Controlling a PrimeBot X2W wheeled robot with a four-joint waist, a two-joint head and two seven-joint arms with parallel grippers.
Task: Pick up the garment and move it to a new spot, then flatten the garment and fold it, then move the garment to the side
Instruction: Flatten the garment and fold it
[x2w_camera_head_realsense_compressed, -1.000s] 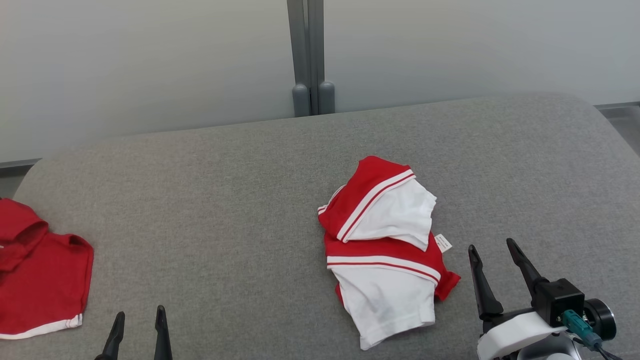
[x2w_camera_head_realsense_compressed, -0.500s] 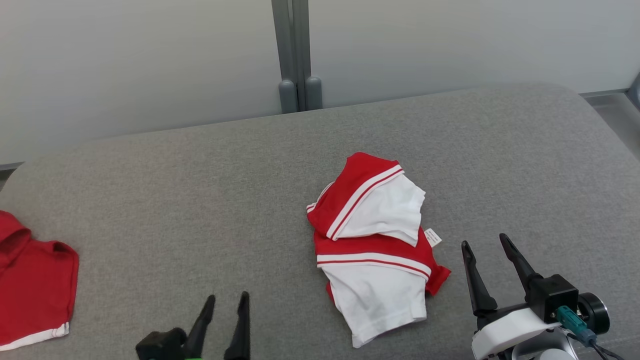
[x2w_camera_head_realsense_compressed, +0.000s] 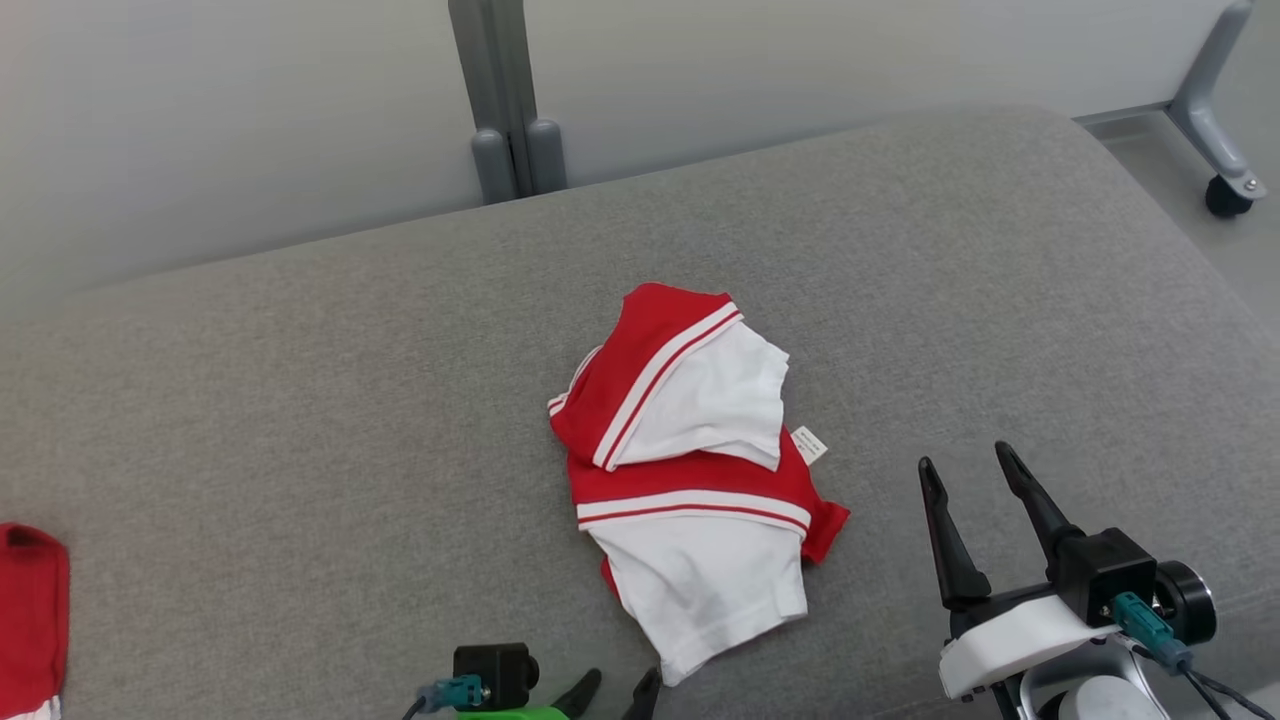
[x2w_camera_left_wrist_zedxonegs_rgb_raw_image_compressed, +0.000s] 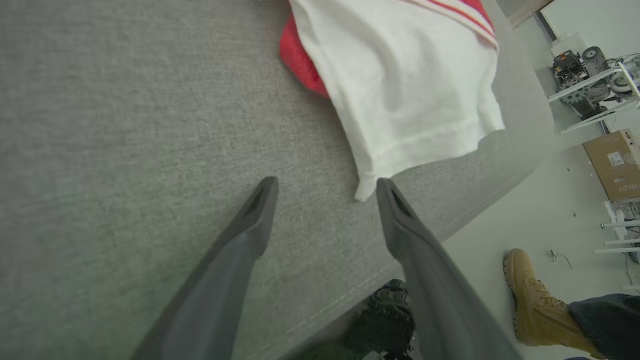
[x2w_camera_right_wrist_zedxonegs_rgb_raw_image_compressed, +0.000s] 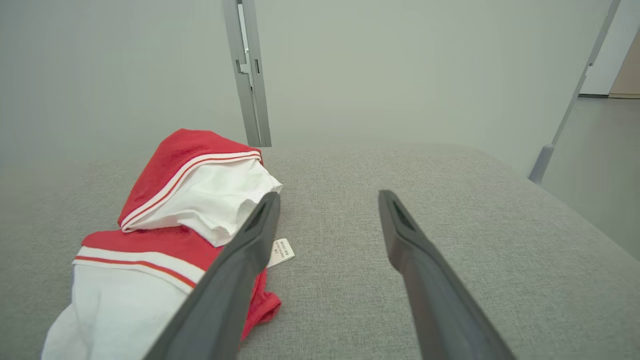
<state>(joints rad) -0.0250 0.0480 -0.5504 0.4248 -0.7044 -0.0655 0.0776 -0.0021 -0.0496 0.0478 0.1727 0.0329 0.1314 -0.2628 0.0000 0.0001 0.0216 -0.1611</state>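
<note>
The garment (x2w_camera_head_realsense_compressed: 690, 470), red and white with thin stripes, lies crumpled in the middle of the grey padded table (x2w_camera_head_realsense_compressed: 300, 400). My left gripper (x2w_camera_head_realsense_compressed: 618, 692) sits at the bottom edge of the head view, just below the garment's near white corner. In the left wrist view that gripper (x2w_camera_left_wrist_zedxonegs_rgb_raw_image_compressed: 325, 185) is open, and the white corner of the garment (x2w_camera_left_wrist_zedxonegs_rgb_raw_image_compressed: 410, 95) lies just beyond its fingertips. To the garment's right my right gripper (x2w_camera_head_realsense_compressed: 965, 465) hovers open and empty; the right wrist view shows the garment (x2w_camera_right_wrist_zedxonegs_rgb_raw_image_compressed: 175, 220) beside its left finger (x2w_camera_right_wrist_zedxonegs_rgb_raw_image_compressed: 240, 260).
Another red garment (x2w_camera_head_realsense_compressed: 30, 590) lies at the table's left edge. A grey post (x2w_camera_head_realsense_compressed: 495, 100) stands behind the table against the pale wall. A person's tan boot (x2w_camera_left_wrist_zedxonegs_rgb_raw_image_compressed: 530, 295) stands on the floor past the near table edge, and a wheeled stand leg (x2w_camera_head_realsense_compressed: 1215, 110) is at far right.
The head camera has turned right, so the whole scene has shifted left. My left gripper has moved right, close to the garment's near corner. The right gripper stays open beside the garment.
</note>
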